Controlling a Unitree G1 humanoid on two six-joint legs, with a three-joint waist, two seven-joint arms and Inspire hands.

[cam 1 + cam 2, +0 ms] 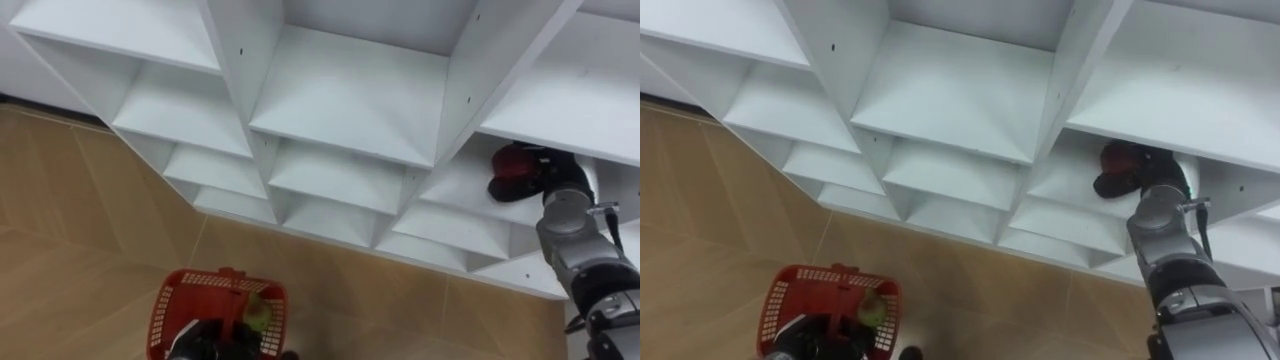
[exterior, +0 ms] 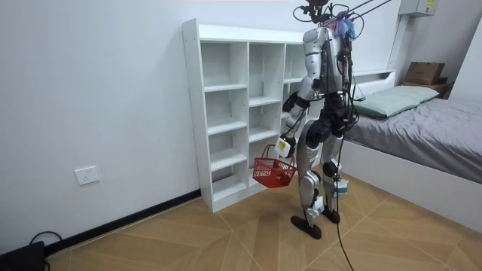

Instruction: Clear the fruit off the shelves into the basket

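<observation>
Reaching into a right-side cubby of the white wooden closet (image 1: 350, 100), the right hand (image 1: 560, 185) meets a dark red round fruit (image 1: 508, 160); grip unreadable. Meanwhile the left hand (image 2: 284, 146), fingers curled, hangs the red plastic basket (image 1: 165, 300) low, green fruit (image 1: 258, 313) inside, ready for more.

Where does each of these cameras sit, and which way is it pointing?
Left eye view: on the robot's head, looking down at the closet and floor; the right hand at a red fruit, red basket below.
Right eye view: just beside it, same scene, same right arm.
Room view: off in the room, facing the whole robot at the closet, left hand carrying the basket.
All share closet and basket.
</observation>
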